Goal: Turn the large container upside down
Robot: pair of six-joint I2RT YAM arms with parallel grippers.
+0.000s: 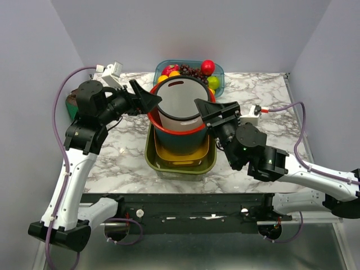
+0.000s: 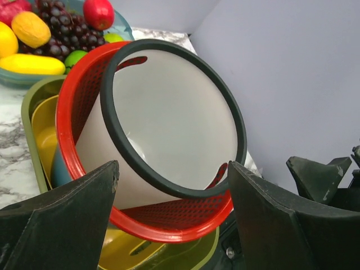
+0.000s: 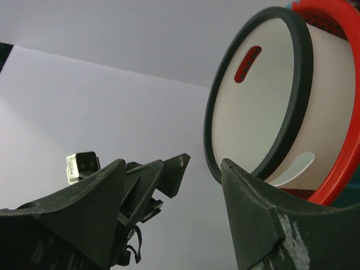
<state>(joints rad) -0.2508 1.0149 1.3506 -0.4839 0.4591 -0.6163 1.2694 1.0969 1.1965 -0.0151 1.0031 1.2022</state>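
I am seeing the large white container [image 1: 180, 107] standing with its dark-rimmed mouth facing up, in the middle of the marble worktop [image 1: 112, 152]. It is sitting inside a red perforated basket [image 1: 179, 132], and this basket is resting in a teal bowl [image 1: 180, 145]. The bowl is lying in a yellow tray [image 1: 177, 158], which is nested in an olive tray [image 1: 180, 170]. The left tool [image 1: 147, 100] is hovering at the left side of the container, just beside the red rim. Its two fingers are spread wide and are holding nothing, as the left wrist view is showing. The right tool [image 1: 211, 108] is waiting at the opposite side, near the container wall. Its fingers are also spread apart with nothing between them. I cannot tell whether either tool is touching the basket or the container. Through a slot in the container wall, the red basket is showing. Behind the stack, a clear blue-green tub [image 1: 219, 70] of fruit is standing at the far edge.
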